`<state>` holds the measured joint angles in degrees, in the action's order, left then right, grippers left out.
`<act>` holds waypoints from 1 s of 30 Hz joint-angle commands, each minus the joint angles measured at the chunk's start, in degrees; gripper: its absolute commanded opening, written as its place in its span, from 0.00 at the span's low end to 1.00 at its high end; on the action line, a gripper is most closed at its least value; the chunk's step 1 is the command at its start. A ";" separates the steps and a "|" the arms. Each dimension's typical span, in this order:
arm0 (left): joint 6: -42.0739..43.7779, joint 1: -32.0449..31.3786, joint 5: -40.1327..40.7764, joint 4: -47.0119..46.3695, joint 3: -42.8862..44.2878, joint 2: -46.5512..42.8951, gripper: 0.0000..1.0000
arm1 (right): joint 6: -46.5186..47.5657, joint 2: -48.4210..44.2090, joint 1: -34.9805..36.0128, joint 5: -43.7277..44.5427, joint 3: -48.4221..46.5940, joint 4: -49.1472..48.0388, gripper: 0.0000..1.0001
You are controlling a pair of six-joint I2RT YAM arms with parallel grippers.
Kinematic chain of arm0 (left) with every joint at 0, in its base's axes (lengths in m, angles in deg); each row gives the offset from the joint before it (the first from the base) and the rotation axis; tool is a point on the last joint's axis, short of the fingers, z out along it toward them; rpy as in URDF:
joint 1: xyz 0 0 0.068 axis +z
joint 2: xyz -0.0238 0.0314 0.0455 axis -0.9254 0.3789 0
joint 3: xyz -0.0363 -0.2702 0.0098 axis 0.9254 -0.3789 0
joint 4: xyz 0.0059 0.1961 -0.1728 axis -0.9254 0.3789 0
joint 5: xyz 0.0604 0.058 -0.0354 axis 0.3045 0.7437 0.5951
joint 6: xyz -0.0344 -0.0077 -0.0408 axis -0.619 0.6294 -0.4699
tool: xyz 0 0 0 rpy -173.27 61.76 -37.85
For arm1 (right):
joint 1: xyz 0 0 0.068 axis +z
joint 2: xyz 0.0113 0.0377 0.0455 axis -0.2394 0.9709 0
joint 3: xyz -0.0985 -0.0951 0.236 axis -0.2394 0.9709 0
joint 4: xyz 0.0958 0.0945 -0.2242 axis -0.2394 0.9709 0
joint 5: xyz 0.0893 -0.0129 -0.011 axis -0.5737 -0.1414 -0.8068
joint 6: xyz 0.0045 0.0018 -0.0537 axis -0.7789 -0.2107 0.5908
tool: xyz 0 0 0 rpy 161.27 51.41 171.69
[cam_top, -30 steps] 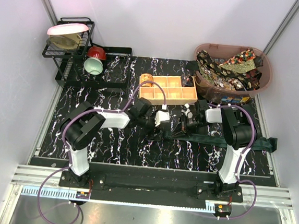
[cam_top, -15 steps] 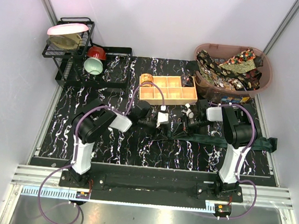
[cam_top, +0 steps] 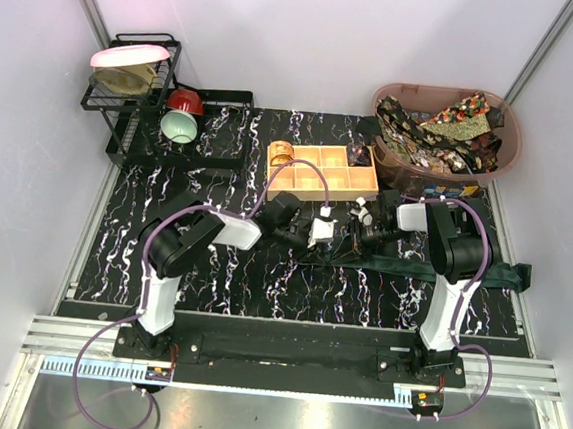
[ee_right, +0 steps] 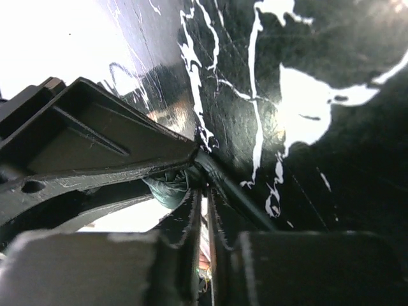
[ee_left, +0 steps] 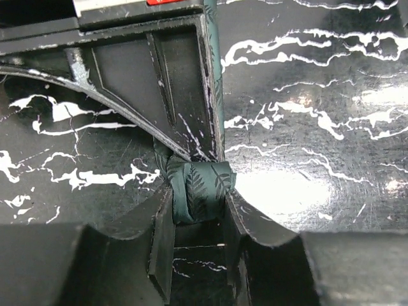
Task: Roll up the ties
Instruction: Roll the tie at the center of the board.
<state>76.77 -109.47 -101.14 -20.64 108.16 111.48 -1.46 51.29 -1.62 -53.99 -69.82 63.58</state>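
A dark green tie (cam_top: 432, 270) lies stretched along the table to the right, its left end wound into a small fern-patterned roll (ee_left: 201, 194). My left gripper (ee_left: 199, 205) is shut on that roll, one jaw pressed to each side. In the top view the left gripper (cam_top: 327, 234) meets my right gripper (cam_top: 349, 237) tip to tip. The right gripper (ee_right: 205, 191) has its jaws a thin slit apart with its tips at the roll (ee_right: 167, 190). Whether they pinch fabric is hidden. More patterned ties (cam_top: 440, 128) fill the brown basket (cam_top: 508, 154).
A tan wooden box (cam_top: 325, 173) with square compartments stands just behind the grippers, a rolled item in its left end. A black dish rack (cam_top: 138, 81) with plates and bowls (cam_top: 180, 125) occupies the back left. The arm cables loop over the table middle.
My left arm has reached right until its gripper meets the right one, and its jaws have closed onto the tie roll. The right gripper's jaws have parted slightly.
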 commanded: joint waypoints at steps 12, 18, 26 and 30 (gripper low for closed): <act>9.25 -5.02 22.03 49.64 15.89 0.13 0.29 | -1.69 -6.64 -1.95 -4.03 2.03 -1.94 0.50; 4.85 -5.11 24.32 51.15 18.00 1.36 0.29 | -7.69 -4.17 -0.28 -6.06 4.15 -11.20 0.38; 1.07 -5.46 25.73 49.30 18.09 1.45 0.27 | -9.53 -3.21 1.31 -6.59 4.68 -14.44 0.43; 0.63 -5.90 26.26 48.60 17.83 1.53 0.27 | -11.64 -2.77 2.62 -6.41 5.11 -17.09 0.37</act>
<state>79.29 -115.09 -80.24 23.34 127.09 110.12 -10.51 47.73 -0.57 -58.71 -65.16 51.19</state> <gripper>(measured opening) 0.318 0.417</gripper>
